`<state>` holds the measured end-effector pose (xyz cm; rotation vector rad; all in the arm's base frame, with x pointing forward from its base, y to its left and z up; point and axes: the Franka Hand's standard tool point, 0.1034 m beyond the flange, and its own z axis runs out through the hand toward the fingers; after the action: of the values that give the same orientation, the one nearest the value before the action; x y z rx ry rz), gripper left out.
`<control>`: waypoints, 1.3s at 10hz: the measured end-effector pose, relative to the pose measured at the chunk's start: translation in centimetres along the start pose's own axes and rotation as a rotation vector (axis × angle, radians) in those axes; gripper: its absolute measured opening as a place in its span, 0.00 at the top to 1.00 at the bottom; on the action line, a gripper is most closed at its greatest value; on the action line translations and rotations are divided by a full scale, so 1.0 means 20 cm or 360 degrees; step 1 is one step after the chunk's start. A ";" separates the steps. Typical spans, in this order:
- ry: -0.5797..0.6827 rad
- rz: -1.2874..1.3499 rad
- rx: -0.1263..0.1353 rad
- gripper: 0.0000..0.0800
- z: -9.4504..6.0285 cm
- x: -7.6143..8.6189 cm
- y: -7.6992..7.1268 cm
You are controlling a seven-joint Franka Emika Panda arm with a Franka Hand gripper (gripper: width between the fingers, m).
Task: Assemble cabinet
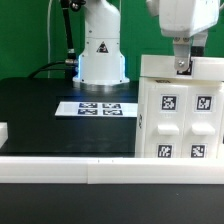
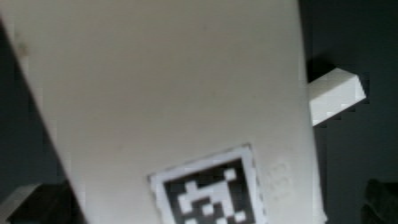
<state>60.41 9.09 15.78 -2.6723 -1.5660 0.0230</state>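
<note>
The cabinet (image 1: 178,112), a large white box with black-and-white tags on its face, stands at the exterior view's right on the black table. My gripper (image 1: 182,66) comes down from above. Its fingers straddle the box's top wall, one finger showing in front of the face. It is open, not shut on that wall. In the wrist view the white cabinet panel (image 2: 160,100) with one tag (image 2: 217,187) fills most of the picture. A white edge piece (image 2: 334,93) juts out beside it. The fingertips are mostly hidden there.
The marker board (image 1: 97,108) lies flat on the table's middle, before the arm's white base (image 1: 101,55). A white rail (image 1: 100,170) runs along the near edge. A small white piece (image 1: 3,131) shows at the exterior view's left edge.
</note>
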 end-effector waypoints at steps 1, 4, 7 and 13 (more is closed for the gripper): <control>-0.0002 0.0005 0.0002 0.00 0.01 -0.01 0.00; -0.0003 0.0016 0.0001 0.03 0.01 -0.02 0.00; -0.0003 0.0068 0.0000 0.30 0.01 -0.02 0.00; -0.0002 0.0600 0.0001 0.30 0.01 -0.02 0.00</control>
<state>60.26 8.66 15.50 -2.9214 -1.0389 0.0375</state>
